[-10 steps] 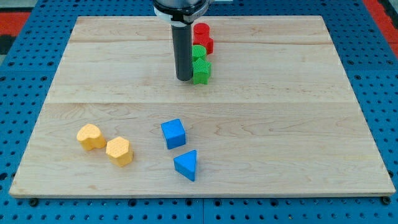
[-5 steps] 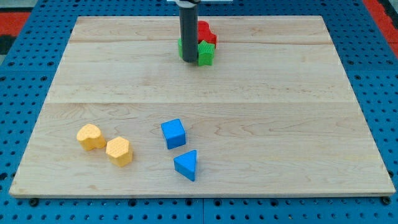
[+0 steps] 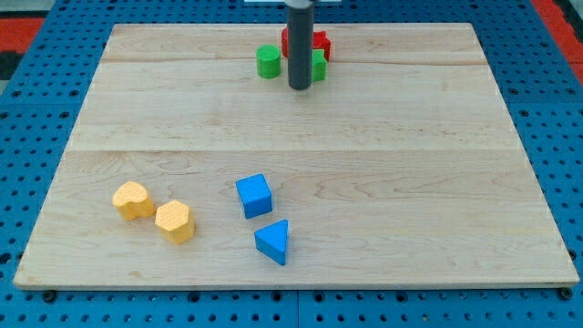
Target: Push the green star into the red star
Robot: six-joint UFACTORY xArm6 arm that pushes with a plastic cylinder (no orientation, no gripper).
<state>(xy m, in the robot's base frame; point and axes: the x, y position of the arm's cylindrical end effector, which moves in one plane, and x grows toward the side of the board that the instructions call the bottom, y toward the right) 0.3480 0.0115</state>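
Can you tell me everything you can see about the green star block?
Only a sliver of the green star shows. My tip and its dark rod stand right in front of it and hide most of it. It is bright green, looks painted, and sits on the wooden board near the view's top. It appears pressed against the red star just behind it.
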